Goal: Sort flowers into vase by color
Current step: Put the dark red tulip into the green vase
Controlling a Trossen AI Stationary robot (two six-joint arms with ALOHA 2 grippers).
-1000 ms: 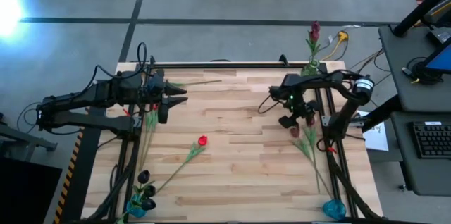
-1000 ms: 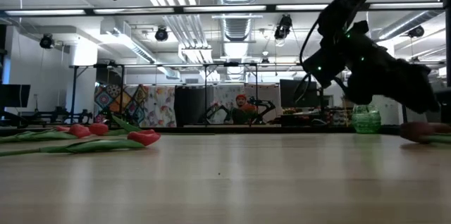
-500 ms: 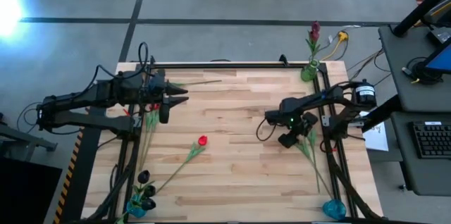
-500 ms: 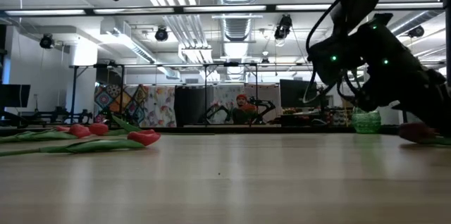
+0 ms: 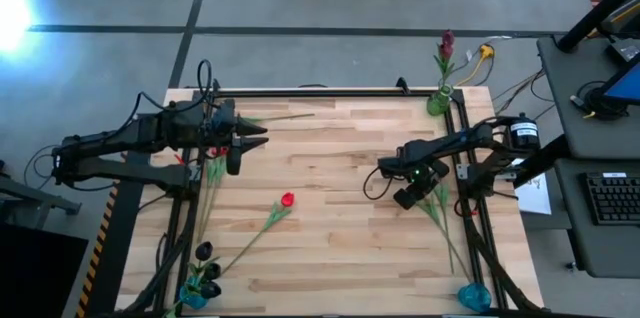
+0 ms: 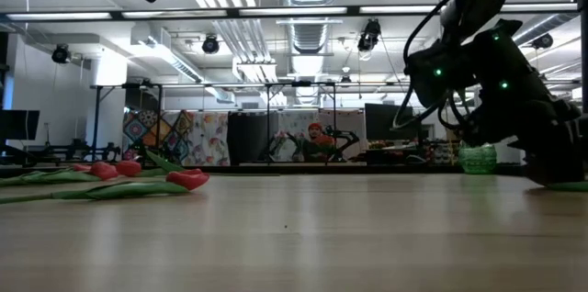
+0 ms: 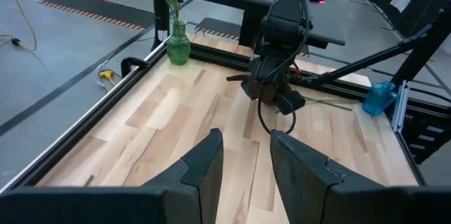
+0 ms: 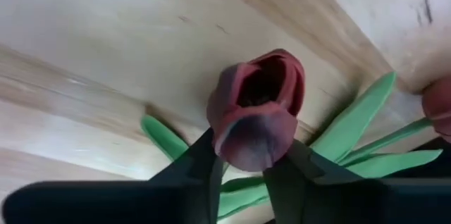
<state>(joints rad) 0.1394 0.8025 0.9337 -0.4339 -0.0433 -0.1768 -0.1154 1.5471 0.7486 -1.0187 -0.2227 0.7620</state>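
Observation:
A dark maroon flower (image 8: 257,108) lies near the table's right rail, its green stem (image 5: 447,233) running toward the near edge. My right gripper (image 5: 408,196) is down at the table and shut on it. A red flower (image 5: 287,199) lies mid-table, its stem slanting toward the near left. More red flowers (image 6: 188,179) lie by the left rail. My left gripper (image 5: 256,135) hovers at the far left, open, with nothing between its fingers (image 7: 204,164). My right gripper pinches the maroon flower at the base of its head (image 8: 243,155), one finger (image 8: 199,168) on either side. The fingers come down from above at a slant. The head sticks out past the fingertips, and the green leaves (image 8: 352,122) lie on the table.
A green vase (image 5: 438,105) with a maroon flower (image 5: 446,43) stands at the far right corner. A blue vase (image 5: 195,293) holding dark flowers (image 5: 205,258) is at the near left, another blue vase (image 5: 474,296) at the near right. A second reddish head (image 8: 437,108) lies close by.
My right gripper has come down toward the table and a little toward the near edge. It now sits over the maroon flower head by the right rail and hides it in the low view. The flower stays on the table.

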